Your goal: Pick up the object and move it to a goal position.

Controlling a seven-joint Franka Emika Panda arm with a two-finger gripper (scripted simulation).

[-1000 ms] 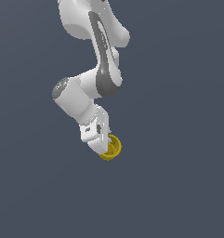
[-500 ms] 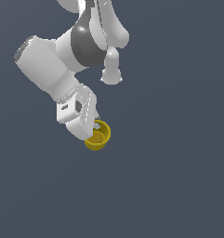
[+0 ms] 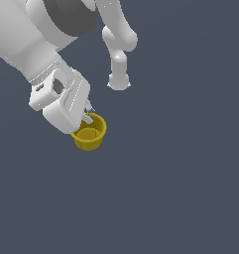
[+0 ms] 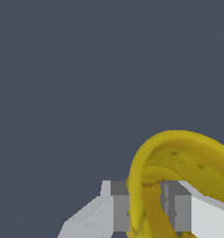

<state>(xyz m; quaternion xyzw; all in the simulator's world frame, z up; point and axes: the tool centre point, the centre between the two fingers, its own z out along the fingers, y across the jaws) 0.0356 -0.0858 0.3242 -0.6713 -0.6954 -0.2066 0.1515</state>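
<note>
Yellow cup point(image 3: 89, 132) | rim wall pinched between jaws point(image 4: 146, 211) | plain grey surroundings point(image 3: 180, 173), nothing obstructing

Yellow cup point(image 4: 178, 158) cut off at wrist view's edge; end effector point(image 3: 86, 116) fingertips mostly hidden in exterior view.

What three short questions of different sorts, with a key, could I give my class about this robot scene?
1. True or false: the gripper pinches the wall of the yellow cup, with one finger inside the cup and one outside.
2. Multiple choice: in the exterior view, the cup's open top faces A) straight down, B) roughly upward, C) cannot be seen at all.
3. Fill in: the ground around the cup is a plain dark ____ colour.

Key
1. True: the wrist view shows a finger on each side of the cup's wall.
2. B: its rim and hollow inside are visible.
3. Grey-blue.
</note>
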